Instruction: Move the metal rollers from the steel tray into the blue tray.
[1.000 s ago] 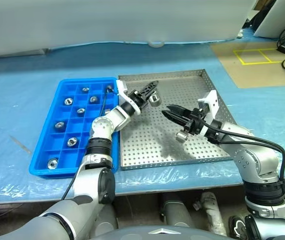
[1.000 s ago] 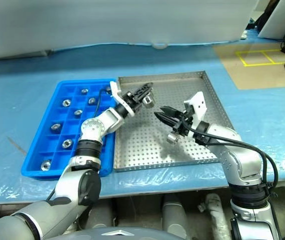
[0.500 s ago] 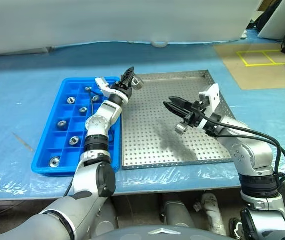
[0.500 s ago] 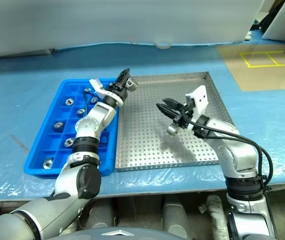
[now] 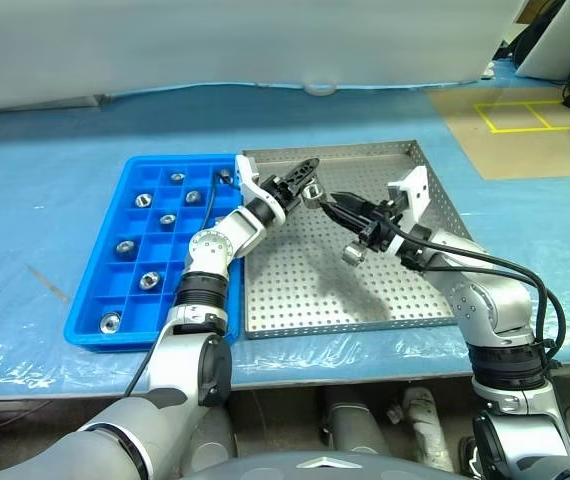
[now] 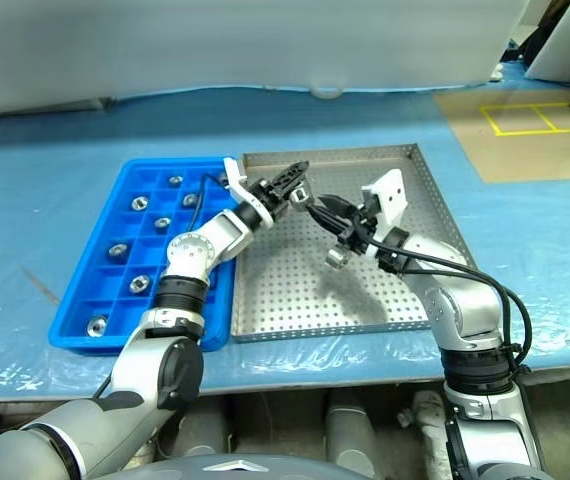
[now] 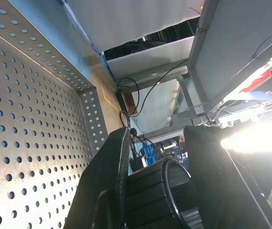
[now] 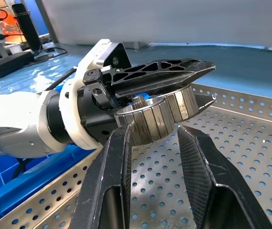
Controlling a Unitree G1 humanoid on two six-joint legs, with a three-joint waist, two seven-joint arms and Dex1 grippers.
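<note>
Left eye view: grippers [image 5: 303, 183] mid steel tray [image 5: 420, 305], rims clear.

On the bench [image 5: 45, 190] the blue tray [image 5: 115, 215] lies to the left with the steel tray [image 5: 295, 300] touching its right edge. Seven metal rollers [image 5: 111, 322] sit apart in separate compartments of the blue tray, mostly in its two left columns. Above the rear middle of the steel tray the left gripper [image 5: 308, 185] and right gripper [image 5: 333, 202] meet tip to tip, a roller [image 8: 157, 114] between the left fingers [image 8: 167, 71] and another roller [image 5: 351, 255] hanging under the right gripper.
</note>
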